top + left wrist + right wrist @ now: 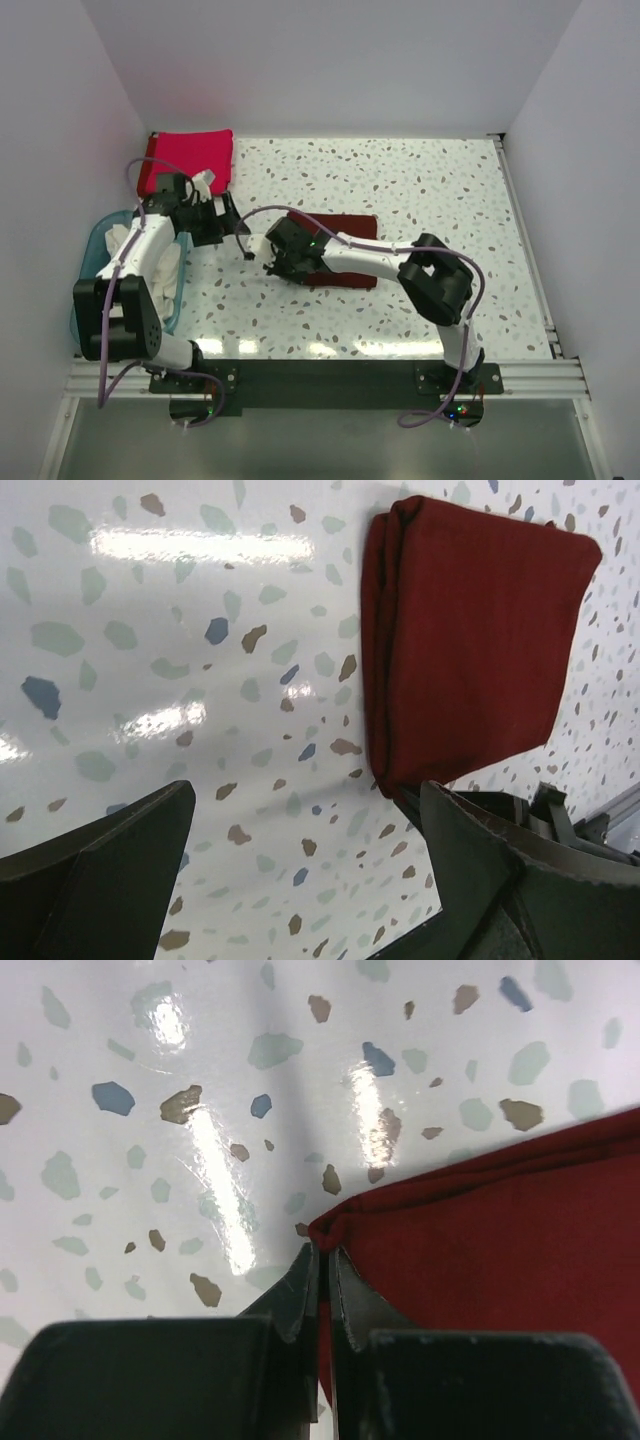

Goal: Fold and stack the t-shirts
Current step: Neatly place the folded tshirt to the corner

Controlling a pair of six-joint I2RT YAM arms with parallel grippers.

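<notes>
1. maroon t-shirt is folded into a rectangle and lies flat mid-surface.
2. right fingers are clenched together on the shirt's left-end corner.
3. left fingers are spread wide and hold nothing, above bare surface just left of the shirt.
4. crimson t-shirt is folded in the far-left corner.
5. blue tub sits at the left edge, under the left arm.

The table has a glossy white top speckled with blue, grey and brown flecks. A folded maroon shirt lies flat near its middle, layered edges showing along one side. A folded crimson shirt sits in the far left corner. A blue tub stands at the left edge
</notes>
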